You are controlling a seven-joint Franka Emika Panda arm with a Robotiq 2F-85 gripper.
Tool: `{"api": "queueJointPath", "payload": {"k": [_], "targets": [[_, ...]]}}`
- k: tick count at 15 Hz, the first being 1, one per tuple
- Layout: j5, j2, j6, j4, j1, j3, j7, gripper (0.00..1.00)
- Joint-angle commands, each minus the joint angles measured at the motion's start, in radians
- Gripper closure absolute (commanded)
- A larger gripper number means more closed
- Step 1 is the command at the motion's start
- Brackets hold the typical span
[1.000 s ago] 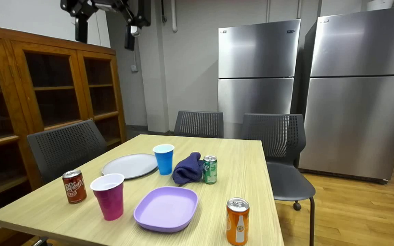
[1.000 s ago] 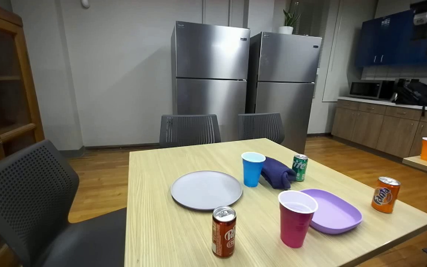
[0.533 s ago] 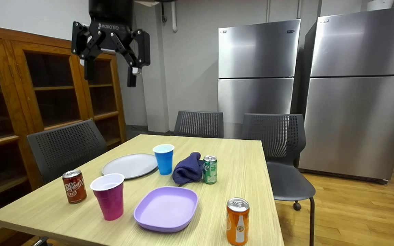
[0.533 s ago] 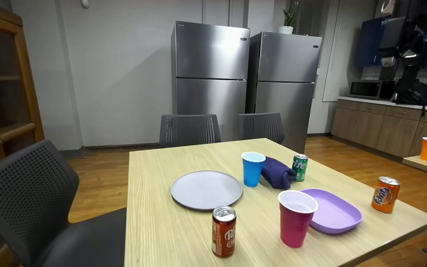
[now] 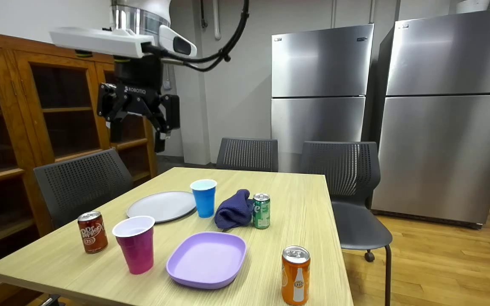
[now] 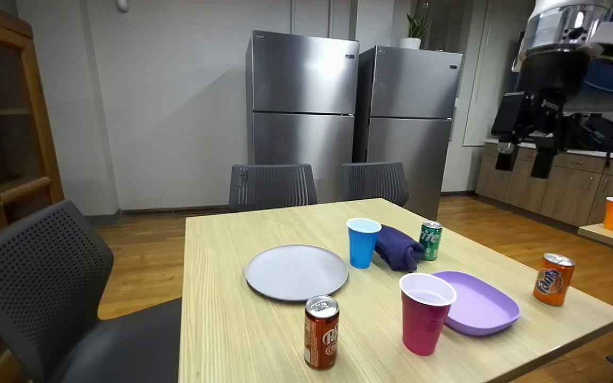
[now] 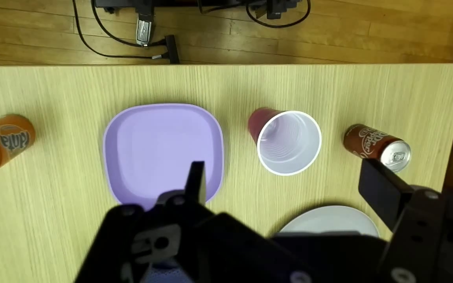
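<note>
I have the black two-fingered claw point(image 5: 138, 145) hanging tips-down, well above the pale wood-grain table point(image 5: 296, 195). It is released: the dark fingers point(image 7: 194, 179) stand wide apart. Between them, in my wrist view, shows the tall magenta plastic cup with a white inside point(image 7: 288, 143), upright on the table. Taking that cup as the centre of the dial, I read the shallow lavender square plate with rounded corners point(image 7: 161, 145) at nine o'clock, just beside it; the orange metal Fanta can point(image 7: 8, 139) farther out at nine; the dark red metal Dr Pepper can point(image 7: 375, 144) at three; and the flat round grey plate point(image 7: 330, 218) at five, partly hidden by my claw. In an exterior view on my screen, I find three things in a row at three o'clock from the grey plate: the bright blue plastic cup point(image 5: 204, 202) just beside its rim, then a crumpled navy cloth point(image 5: 234, 210), then the green metal Sprite can point(image 5: 261, 212), the cloth close against it.
</note>
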Motion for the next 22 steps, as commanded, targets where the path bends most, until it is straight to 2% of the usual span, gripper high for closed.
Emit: {"api": "queueJointPath", "payload": {"k": [1, 10, 17, 22], "targets": [[0.031, 0.097, 0.103, -0.015, 0.018, 0.044, 0.056, 0.0], [0.092, 0.363, 0.32, 0.004, 0.059, 0.091, 0.087, 0.0], [0.066, 0.52, 0.466, 0.019, 0.052, 0.122, 0.138, 0.0], [0.044, 0.611, 0.518, 0.043, 0.053, 0.141, 0.185, 0.0]]}}
